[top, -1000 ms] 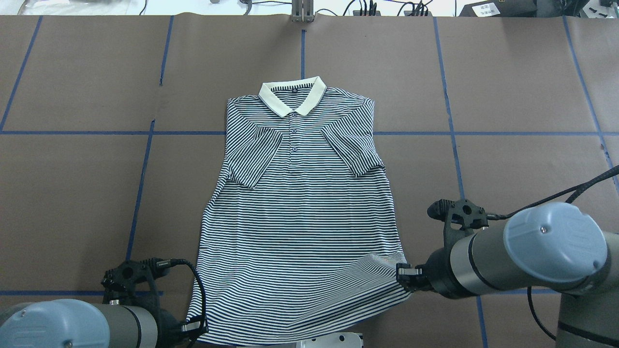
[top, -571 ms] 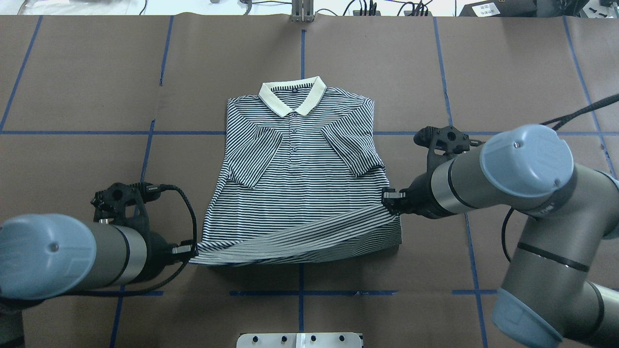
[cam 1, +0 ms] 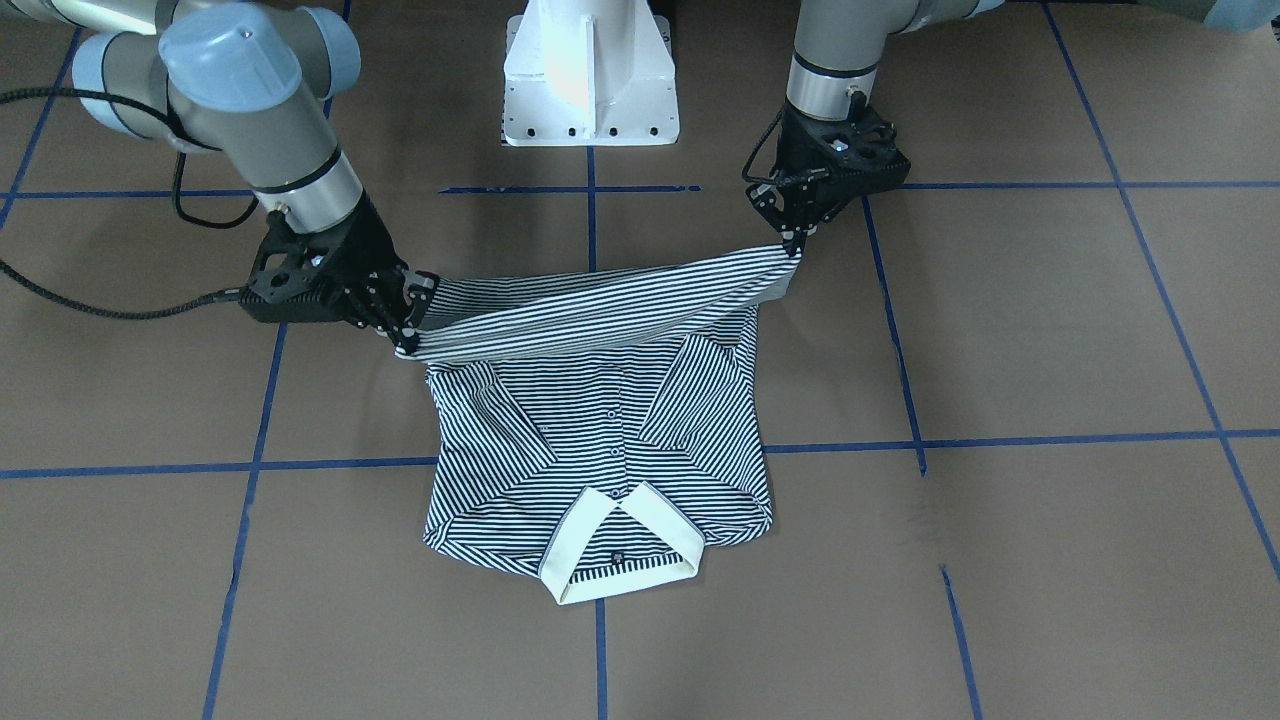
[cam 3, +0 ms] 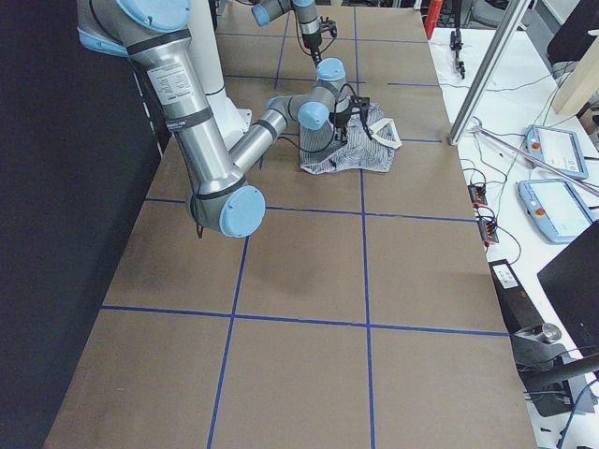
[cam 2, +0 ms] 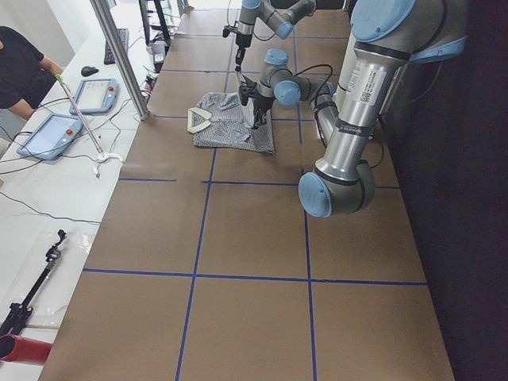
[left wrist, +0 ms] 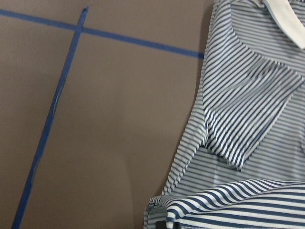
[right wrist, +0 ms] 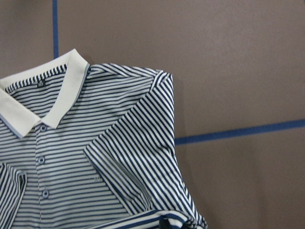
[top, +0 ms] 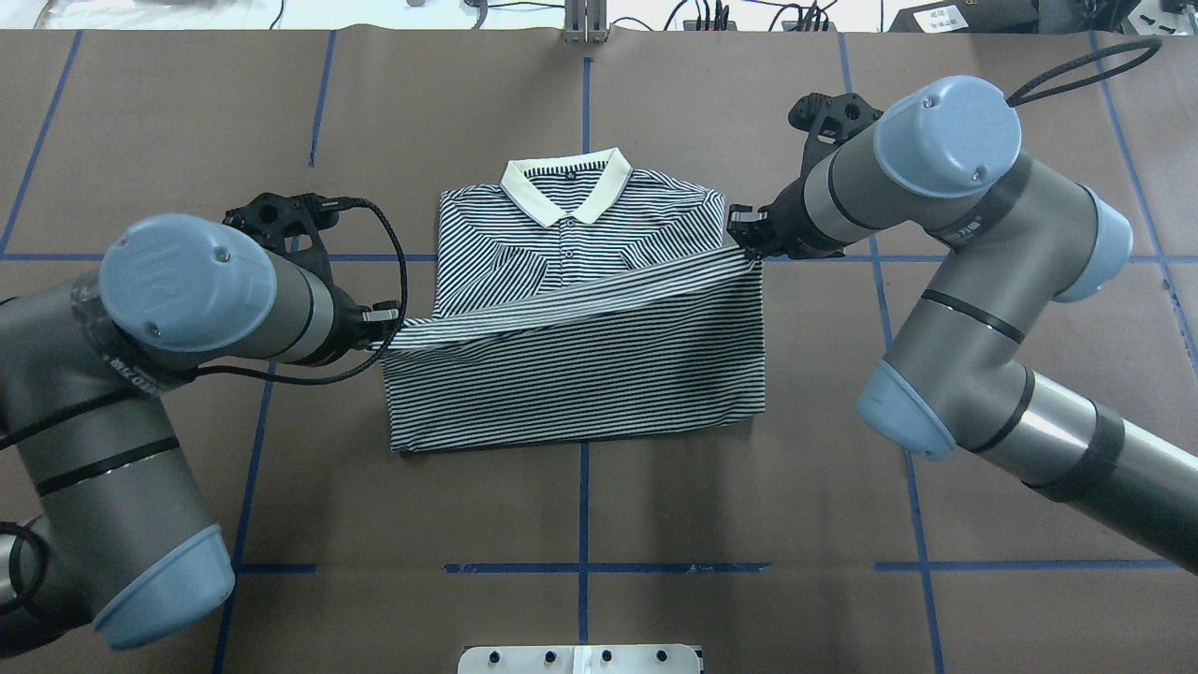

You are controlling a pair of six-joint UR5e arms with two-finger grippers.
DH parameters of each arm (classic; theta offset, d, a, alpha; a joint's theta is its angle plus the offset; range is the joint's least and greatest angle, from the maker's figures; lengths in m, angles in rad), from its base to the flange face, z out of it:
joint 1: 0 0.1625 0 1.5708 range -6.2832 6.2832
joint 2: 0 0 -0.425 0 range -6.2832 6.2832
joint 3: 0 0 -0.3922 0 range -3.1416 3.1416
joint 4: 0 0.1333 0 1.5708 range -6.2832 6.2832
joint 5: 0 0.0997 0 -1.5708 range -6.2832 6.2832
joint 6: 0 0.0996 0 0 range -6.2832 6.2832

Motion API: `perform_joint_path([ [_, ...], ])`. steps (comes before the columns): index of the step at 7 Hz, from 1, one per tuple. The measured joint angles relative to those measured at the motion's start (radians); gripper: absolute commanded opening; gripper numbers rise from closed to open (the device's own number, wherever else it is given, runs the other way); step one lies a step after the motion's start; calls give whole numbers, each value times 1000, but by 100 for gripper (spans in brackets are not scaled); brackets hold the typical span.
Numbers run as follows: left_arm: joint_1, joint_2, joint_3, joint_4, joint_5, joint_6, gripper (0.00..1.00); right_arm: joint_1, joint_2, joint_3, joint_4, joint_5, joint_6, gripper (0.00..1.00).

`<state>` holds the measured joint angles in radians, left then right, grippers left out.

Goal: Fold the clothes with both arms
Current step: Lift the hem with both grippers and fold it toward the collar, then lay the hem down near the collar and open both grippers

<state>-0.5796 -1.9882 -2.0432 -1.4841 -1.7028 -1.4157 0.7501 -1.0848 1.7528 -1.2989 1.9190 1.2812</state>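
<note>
Shirt: hem (top: 571, 301) of the navy-and-white striped polo shirt (top: 580, 393), earlier at the brown worktop's (top: 187, 112) near edge, now stretched across the chest.
Left arm: left gripper (top: 382, 326) carried its corner forward to mid-shirt.
Right arm: right gripper (top: 744, 234) went further, beside the shoulder.

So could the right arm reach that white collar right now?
Likely yes in distance: the collar lies bare and near, nothing between. But the right gripper is shut on the shirt hem, so it would have to let go first.
</note>
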Motion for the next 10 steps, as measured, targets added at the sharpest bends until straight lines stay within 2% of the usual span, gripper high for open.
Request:
perform_joint_path([
  [2, -85, -57, 210, -175, 0, 17, 0, 37, 81, -208, 149, -1, -3, 0],
  [4, -138, -113, 424, -345, 0, 21, 0, 66, 163, -391, 238, -1, -4, 0],
  [5, -152, -141, 512, -392, 2, 21, 0, 74, 188, -456, 264, -3, -6, 0],
  [7, -162, -163, 615, -458, 7, 21, 0, 81, 205, -510, 279, -11, -7, 0],
  [10, -164, -202, 650, -482, 6, 21, 0, 81, 226, -521, 280, -15, -6, 0],
])
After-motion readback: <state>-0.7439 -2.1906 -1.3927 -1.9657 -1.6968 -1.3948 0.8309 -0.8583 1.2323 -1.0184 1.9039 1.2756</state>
